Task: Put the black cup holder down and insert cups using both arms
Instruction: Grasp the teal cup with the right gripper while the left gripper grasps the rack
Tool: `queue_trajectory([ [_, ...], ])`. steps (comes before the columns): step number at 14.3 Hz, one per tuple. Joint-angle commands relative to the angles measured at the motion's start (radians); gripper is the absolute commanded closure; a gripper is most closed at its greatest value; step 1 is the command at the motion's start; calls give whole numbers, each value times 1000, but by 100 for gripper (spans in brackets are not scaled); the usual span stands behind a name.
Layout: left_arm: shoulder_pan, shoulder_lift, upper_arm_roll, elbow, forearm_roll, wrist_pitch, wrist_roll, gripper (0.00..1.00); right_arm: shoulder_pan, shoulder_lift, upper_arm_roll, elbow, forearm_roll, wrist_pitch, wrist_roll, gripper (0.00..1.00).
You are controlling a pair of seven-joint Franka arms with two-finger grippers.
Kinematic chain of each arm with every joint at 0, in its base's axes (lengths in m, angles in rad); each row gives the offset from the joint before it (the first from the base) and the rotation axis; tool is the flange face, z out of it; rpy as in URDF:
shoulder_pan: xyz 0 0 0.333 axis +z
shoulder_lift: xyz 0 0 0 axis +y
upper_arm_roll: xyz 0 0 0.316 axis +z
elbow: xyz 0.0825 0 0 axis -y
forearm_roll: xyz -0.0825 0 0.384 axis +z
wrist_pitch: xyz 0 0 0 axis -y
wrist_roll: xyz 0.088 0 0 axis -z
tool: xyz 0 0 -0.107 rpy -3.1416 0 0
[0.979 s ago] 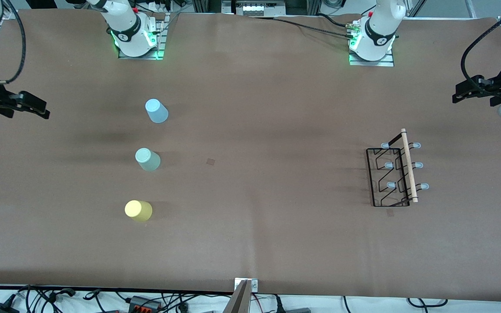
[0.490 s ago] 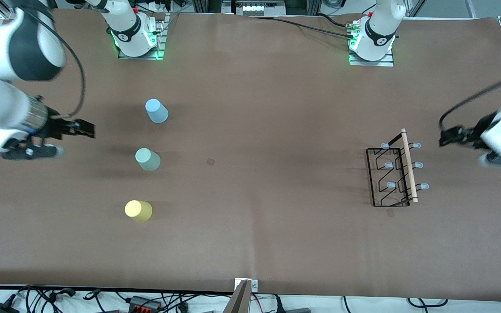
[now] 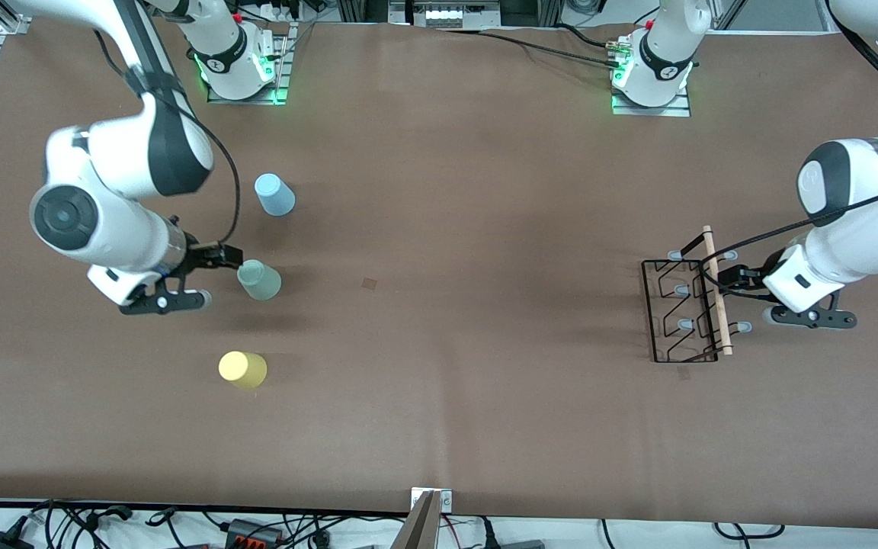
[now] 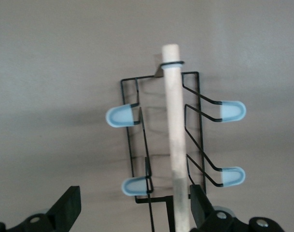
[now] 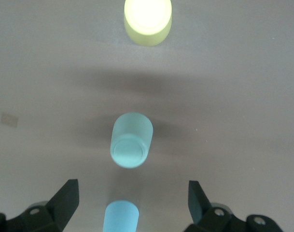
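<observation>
Front view: the black cup holder (image 3: pixel 687 305) lies on the counter (image 3: pixel 447 229) toward the left arm's end, about midway between the counter's front and back edges. The left end effector (image 3: pixel 728 278) sits level with its wooden handle (image 3: pixel 716 290), probably lining up to grip the rod. Toward the right arm's end, three cups stand upside down in a column: the blue cup (image 3: pixel 274 194) nearest the bases' edge, the mint cup (image 3: pixel 259 279) in the middle, the yellow cup (image 3: pixel 242 369) nearest the front edge. The right end effector (image 3: pixel 222 263) is just beside the mint cup, seemingly its first pick.

Left wrist view: the end effector's fingers (image 4: pixel 67 210) are spread wide, with the handle (image 4: pixel 175 135) running between them, untouched.

Right wrist view: the fingers (image 5: pixel 64 198) are likewise spread wide, empty, framing the mint cup (image 5: pixel 131 140).

The counter is plain brown matting; cables trail along its front edge.
</observation>
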Motion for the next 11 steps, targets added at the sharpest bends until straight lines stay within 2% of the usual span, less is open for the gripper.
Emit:
queue_trajectory([
  [1,-2,-43,-24,-50,-18,8,-41,2,-4,59,-2,2,5,58,56,0],
  [3,1,-43,-51,-51,-19,6,-72,7,21,80,-2,-1,8,71,85,0],
  [5,0,-39,-51,-66,-18,8,-99,17,36,80,-2,-3,8,74,116,0],
  [11,-2,-35,-58,-86,-18,15,-116,62,36,115,-2,-6,8,86,116,0],
])
